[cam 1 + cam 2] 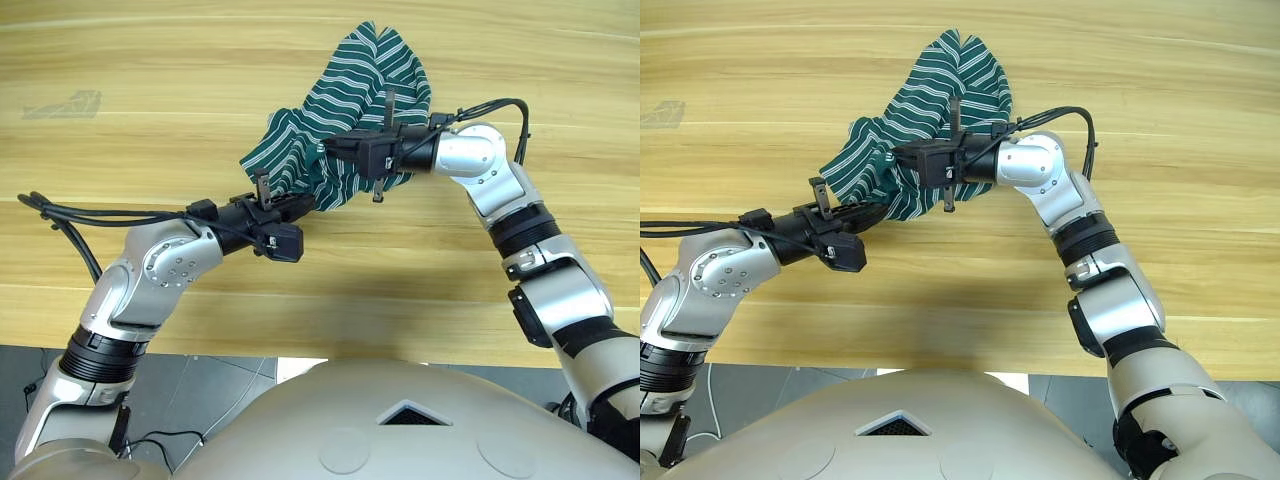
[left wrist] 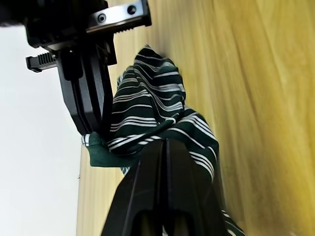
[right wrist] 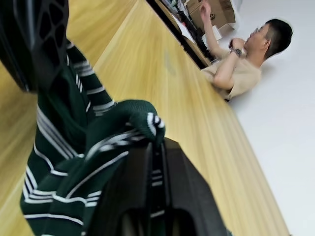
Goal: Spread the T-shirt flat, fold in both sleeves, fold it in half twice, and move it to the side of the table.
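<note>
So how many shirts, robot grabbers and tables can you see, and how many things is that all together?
T-shirt, green with white stripes: 1
Grippers: 2, the left gripper and the right gripper, both shut on the bunched-up T-shirt
Wooden table: 1
Total: 4

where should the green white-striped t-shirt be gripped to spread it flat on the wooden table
By its outer edges, not the bunched middle. The green white-striped T-shirt is crumpled over the wooden table, so a pinch on opposite sides, coming in from the robot's near side, probably lets it be pulled apart. The left gripper and right gripper are each shut on a fold there.
</note>
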